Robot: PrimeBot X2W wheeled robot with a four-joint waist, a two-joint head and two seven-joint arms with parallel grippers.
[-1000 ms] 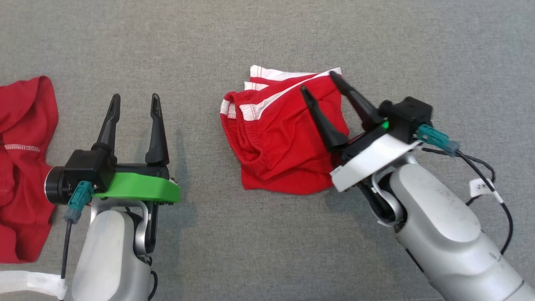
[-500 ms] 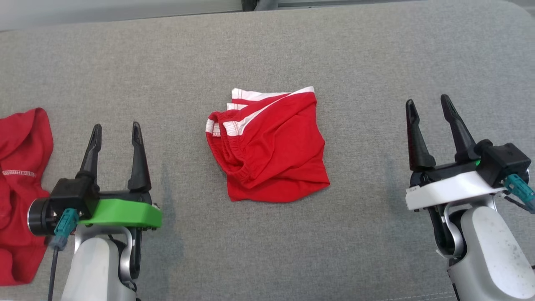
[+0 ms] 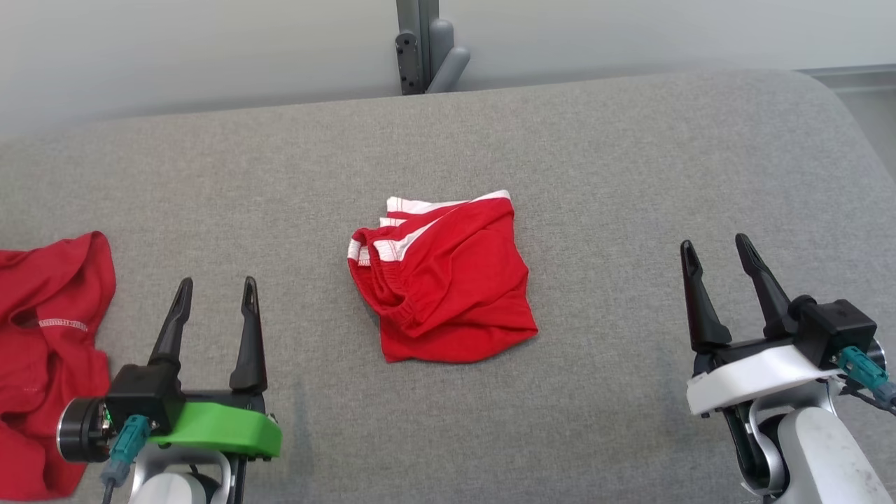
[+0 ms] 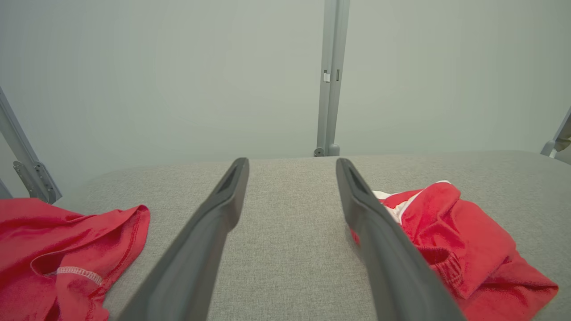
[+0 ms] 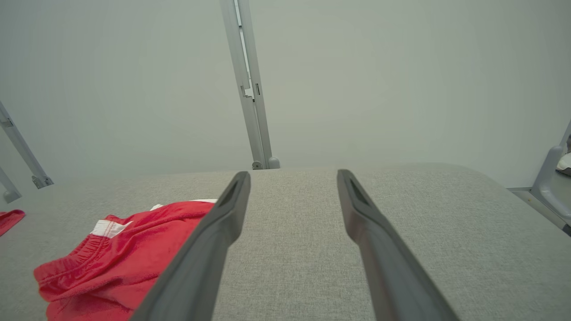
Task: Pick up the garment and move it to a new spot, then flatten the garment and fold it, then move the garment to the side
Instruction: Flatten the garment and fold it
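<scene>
1. Garment (image 3: 448, 280) first: neither of my claws has it. My left claw (image 3: 217, 283) and my right claw (image 3: 714, 242) both stand spread wide, with nothing between the fingers and clear of any cloth.
2. I take the metal post (image 3: 420, 45) at the far edge as my mark. The left claw is off to its left and the right claw off to its right, both well on my side of it.
3. The garment, red shorts with white stripes, lies on the grey cushion (image 3: 630, 175) almost straight in front of the post, on my side of it.
4. It sits as a compact, layered bundle, so I judge the pick-up, flattening and folding done, if roughly. The move to the side looks not yet done, since the bundle lies in line with the post.
5. Another red cloth (image 3: 49, 350) lies loose far to the left of the post.
6. The head view gives me the bundle's whole outline from above. The wrist views look low across the cushion and add the height of the folds, the post's length up the pale wall, and a grey frame part (image 5: 551, 178) far right of the post.
</scene>
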